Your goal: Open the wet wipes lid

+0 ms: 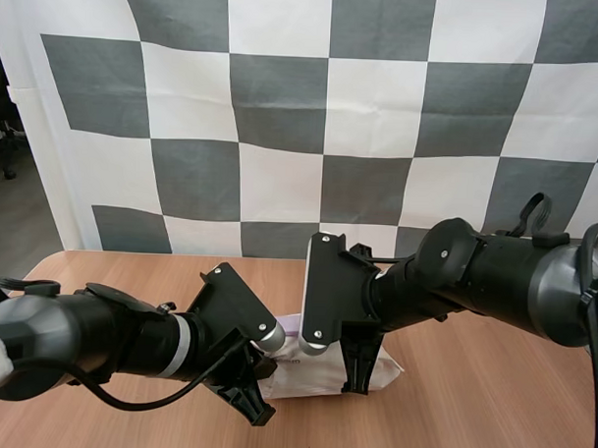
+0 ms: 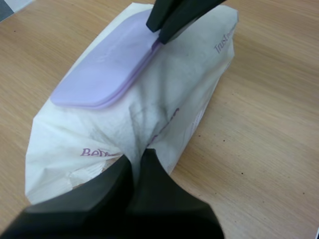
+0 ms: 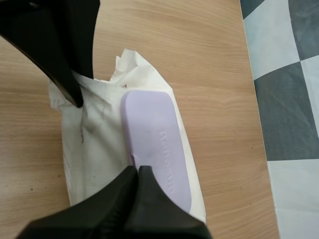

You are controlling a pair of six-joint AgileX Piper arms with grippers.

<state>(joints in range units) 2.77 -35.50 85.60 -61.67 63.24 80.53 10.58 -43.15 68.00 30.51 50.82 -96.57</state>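
Desk (image 1: 469, 417): light brown wood, fine grain running along it (a few small dark specks show close up).
Desk surface: flat and matte.
Desk corner: rounded, at the far left.
Floor (image 1: 6, 224): grey, past the desk's far-left corner (lower than the desk).

The print on the wet wipes pack (image 2: 164, 99) vanishes beneath the left gripper (image 2: 135, 158). The lid's (image 3: 152, 134) near end hides under the right gripper (image 3: 137, 172). Any contact there is unclear.
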